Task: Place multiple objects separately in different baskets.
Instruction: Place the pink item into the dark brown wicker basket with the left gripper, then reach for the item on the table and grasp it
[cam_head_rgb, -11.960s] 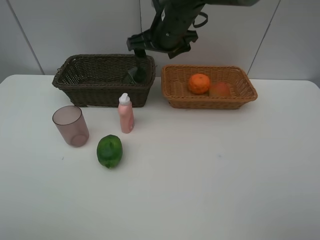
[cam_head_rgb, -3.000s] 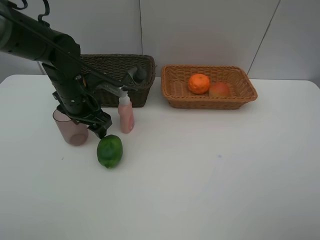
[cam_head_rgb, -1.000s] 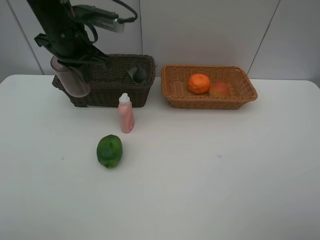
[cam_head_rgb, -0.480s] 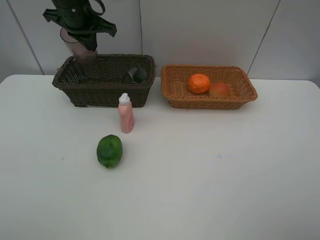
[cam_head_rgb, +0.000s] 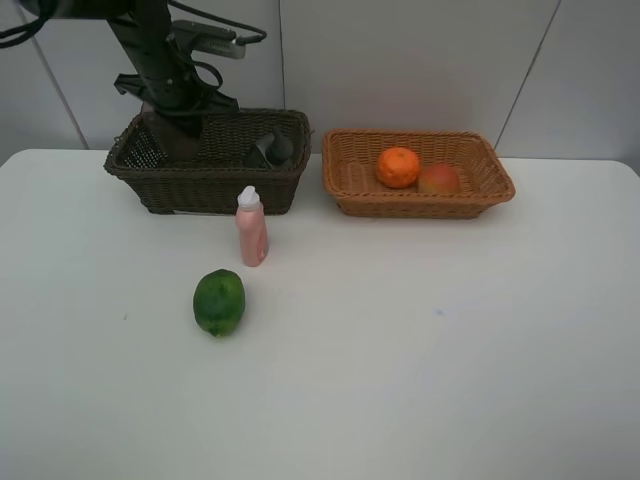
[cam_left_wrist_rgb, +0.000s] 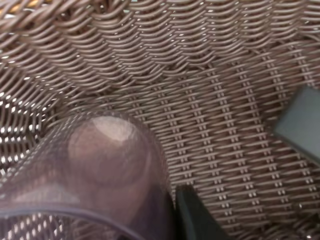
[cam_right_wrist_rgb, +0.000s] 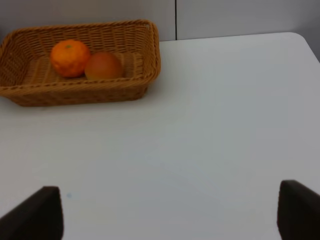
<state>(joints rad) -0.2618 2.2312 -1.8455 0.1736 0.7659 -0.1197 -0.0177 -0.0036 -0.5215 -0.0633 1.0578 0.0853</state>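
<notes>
My left gripper (cam_head_rgb: 168, 128) reaches down into the deep dark brown basket (cam_head_rgb: 222, 186), shut on the wall of the translucent mauve cup (cam_left_wrist_rgb: 100, 165). One dark finger (cam_left_wrist_rgb: 194, 216) shows beside the cup, just above the woven floor. The dark green pump bottle (cam_head_rgb: 270, 149) lies in the same basket. On the table stand the pink bottle (cam_head_rgb: 251, 228) and the lime (cam_head_rgb: 219, 301). The orange (cam_head_rgb: 398, 167) and the reddish-orange fruit (cam_head_rgb: 438, 179) sit in the light tan basket (cam_head_rgb: 420, 206). My right gripper (cam_right_wrist_rgb: 170, 215) hangs open over bare table, holding nothing.
Both baskets stand side by side along the table's far edge, close to the wall. The white table (cam_head_rgb: 420, 340) stretches in front of them. The right arm is outside the exterior view.
The left arm has carried the cup from above the dark basket's rim down into it. The right gripper has moved aside.
</notes>
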